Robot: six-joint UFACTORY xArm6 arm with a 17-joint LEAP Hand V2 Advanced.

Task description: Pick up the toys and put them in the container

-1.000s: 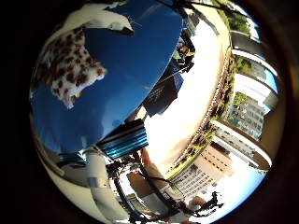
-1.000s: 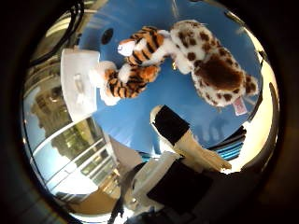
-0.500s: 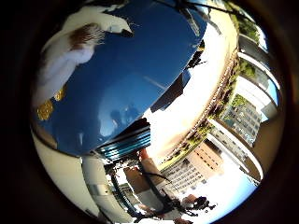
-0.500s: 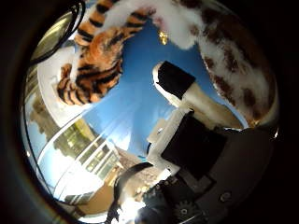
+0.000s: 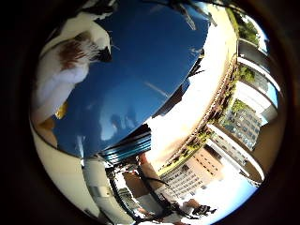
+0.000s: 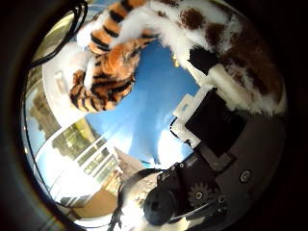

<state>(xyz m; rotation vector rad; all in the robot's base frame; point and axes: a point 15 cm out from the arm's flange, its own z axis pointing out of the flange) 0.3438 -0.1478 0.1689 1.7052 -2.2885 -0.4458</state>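
A spotted plush toy (image 6: 236,43) with a white belly lies on a blue surface (image 6: 144,115), close to the palm. A striped tiger toy (image 6: 111,58) lies right beside it. In the right thumb side palm view, my right hand (image 6: 217,120) is just over the spotted toy. One white and black finger (image 6: 207,82) reaches out straight, and its tip is at the toy's fur. In the right little finger side palm view, the spotted toy's white belly (image 5: 61,75) shows at the edge of the blue surface (image 5: 141,66).
A teal ribbed thing sits at the blue surface's edge. Beyond the surface there are a pale floor (image 5: 202,94), windows and buildings outside (image 5: 202,169).
The palm has come closer to the toys, which now fill more of the thumb side view. The finger's tip has reached the spotted toy.
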